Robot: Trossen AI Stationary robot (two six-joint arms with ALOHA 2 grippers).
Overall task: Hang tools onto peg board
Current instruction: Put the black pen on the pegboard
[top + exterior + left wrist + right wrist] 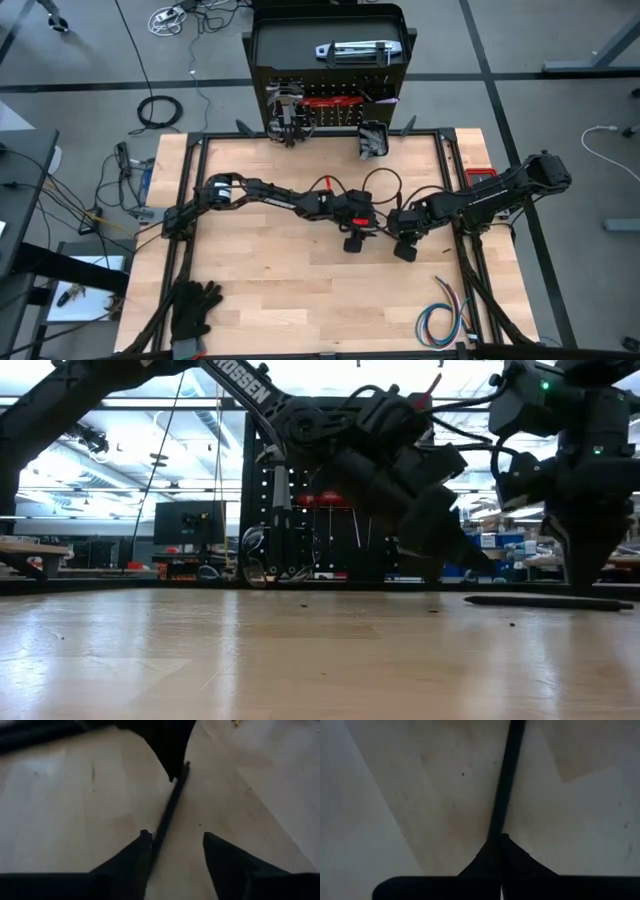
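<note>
A thin dark bar tool (170, 805) runs between my two grippers over the middle of the wooden table. My right gripper (501, 837) is shut on one end of it and points steeply down. My left gripper (175, 837) stands open around the bar's other end, which runs close beside one finger (142, 851). In the low view the bar (545, 600) lies level, close to the table. The peg board (330, 70) stands upright at the table's far edge. A silver tool (355, 50) and a red-handled tool (335, 101) hang on it. My right gripper pinches the bar near one end (496, 827) between its two fingers, coming from above and pointing down. The bar sticks out level from the fingertips toward my left gripper. I cannot tell whether it is clear of the table.
Black gloves (195, 305) lie at the near left corner and a coloured wire bundle (445, 320) at the near right. A small black bin (373, 140) sits at the peg board's foot. Bare wood lies in front of both grippers.
</note>
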